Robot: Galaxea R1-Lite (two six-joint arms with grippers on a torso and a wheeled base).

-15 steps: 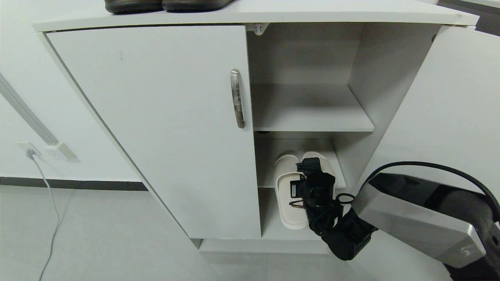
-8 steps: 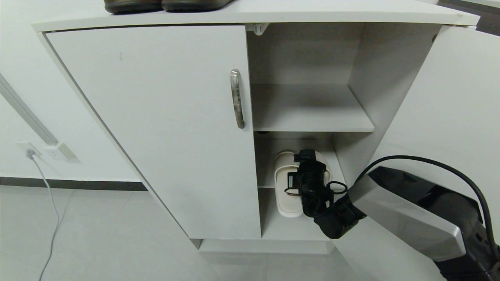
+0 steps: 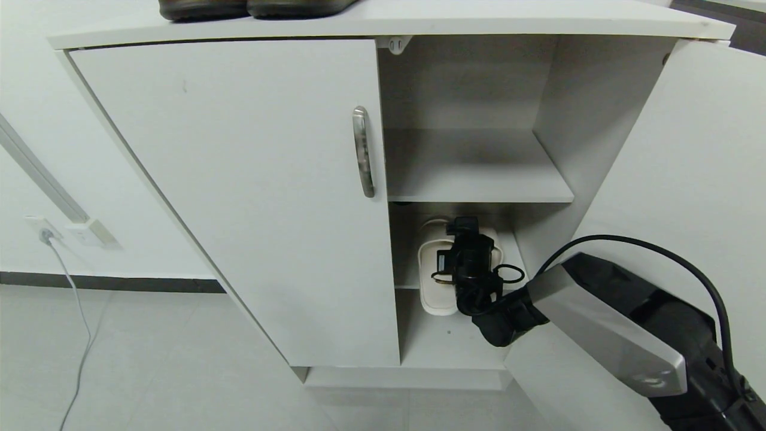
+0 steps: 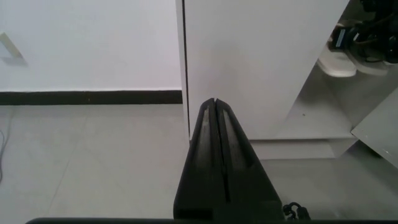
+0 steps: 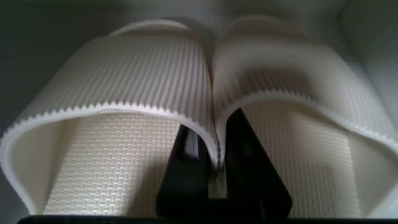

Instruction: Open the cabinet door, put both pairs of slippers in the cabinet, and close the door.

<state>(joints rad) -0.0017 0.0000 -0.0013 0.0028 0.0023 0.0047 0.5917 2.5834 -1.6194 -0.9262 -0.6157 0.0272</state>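
White slippers between right jaws

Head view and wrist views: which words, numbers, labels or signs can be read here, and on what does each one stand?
No text is readable.
Small label beside the right gripper: too small to read.
The white slippers, the cabinet door and the dark footwear on the cabinet top: no print visible.

cream ribbed slippers, white cabinet — dark shoes
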